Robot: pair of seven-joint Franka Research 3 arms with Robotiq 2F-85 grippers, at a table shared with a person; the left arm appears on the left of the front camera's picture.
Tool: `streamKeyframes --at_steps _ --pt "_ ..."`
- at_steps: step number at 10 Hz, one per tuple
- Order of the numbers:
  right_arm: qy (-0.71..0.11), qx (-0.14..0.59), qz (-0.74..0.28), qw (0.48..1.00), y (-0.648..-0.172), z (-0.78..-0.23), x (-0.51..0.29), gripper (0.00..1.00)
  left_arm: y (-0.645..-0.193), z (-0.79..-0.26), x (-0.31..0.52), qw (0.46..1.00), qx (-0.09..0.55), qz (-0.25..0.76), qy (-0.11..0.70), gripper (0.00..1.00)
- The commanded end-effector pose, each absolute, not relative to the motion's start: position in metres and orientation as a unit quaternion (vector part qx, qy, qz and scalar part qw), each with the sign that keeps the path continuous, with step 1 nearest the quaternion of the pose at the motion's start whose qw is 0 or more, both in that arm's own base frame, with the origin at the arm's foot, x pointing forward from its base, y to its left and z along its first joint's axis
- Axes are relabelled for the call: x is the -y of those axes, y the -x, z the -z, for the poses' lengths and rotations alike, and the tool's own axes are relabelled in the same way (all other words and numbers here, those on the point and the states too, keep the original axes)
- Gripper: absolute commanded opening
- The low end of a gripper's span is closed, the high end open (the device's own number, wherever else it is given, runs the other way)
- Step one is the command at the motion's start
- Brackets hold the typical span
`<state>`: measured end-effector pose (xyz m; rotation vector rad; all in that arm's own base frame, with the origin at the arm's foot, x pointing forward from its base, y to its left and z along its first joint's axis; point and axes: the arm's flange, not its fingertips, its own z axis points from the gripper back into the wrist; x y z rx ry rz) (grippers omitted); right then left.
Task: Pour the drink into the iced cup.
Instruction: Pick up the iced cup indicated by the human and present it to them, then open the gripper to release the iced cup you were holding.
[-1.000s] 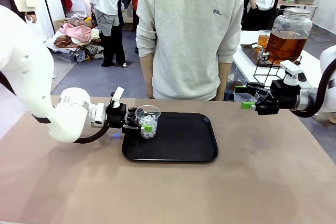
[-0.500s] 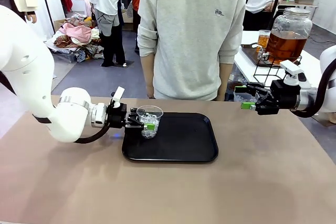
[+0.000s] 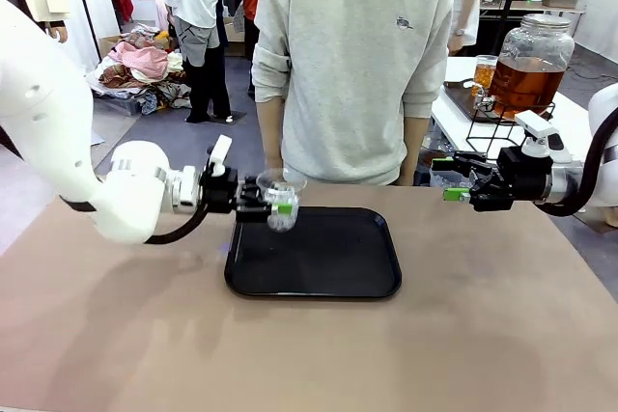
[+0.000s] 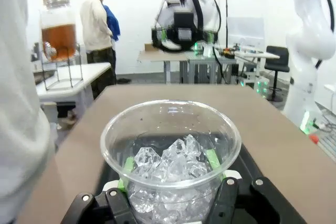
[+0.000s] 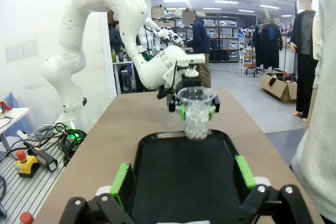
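No readable text anywhere; small emblem [image 3: 399, 21] on the person's sweatshirt [image 3: 338, 94] illegible.

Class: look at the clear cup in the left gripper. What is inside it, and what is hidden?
Ice cubes fill the clear cup's lower half; no drink shows in it. The left gripper's green pads cover parts of its wall.

A clear cup [image 4: 170, 129], part-filled with ice [image 4: 169, 162], is gripped at its lower wall by the left gripper [image 4: 170, 167], with one green pad [image 4: 212, 159] pressed to each side. A black tray [image 4: 247, 163] is seen beneath it on the brown table [image 4: 262, 124]. The drink [image 4: 59, 41], amber, is noted in a lidded glass jar [image 4: 56, 17] on a wire stand at upper left, well apart. A grey sleeve [image 4: 21, 129] is seen along the left edge.
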<state>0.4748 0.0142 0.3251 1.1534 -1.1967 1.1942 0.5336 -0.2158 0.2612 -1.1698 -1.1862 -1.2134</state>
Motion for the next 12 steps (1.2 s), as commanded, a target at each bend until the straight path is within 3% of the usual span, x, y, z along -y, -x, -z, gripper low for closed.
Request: streamKeyframes --at_steps 1,5,12 --pt "-0.482 0.498 -0.499 0.521 -0.476 -0.328 -0.015 1.0 -0.552 -0.299 0.23 0.522 0.508 0.481 0.487 0.64" --pt "-0.482 0.498 -0.499 0.521 -0.476 -0.328 -0.015 1.0 -0.588 -0.342 0.25 0.553 0.5 0.467 0.475 0.64" --pt "-0.482 0.498 -0.499 0.521 -0.476 -0.328 -0.015 1.0 -0.574 -0.337 0.24 0.535 0.509 0.478 0.476 0.64"
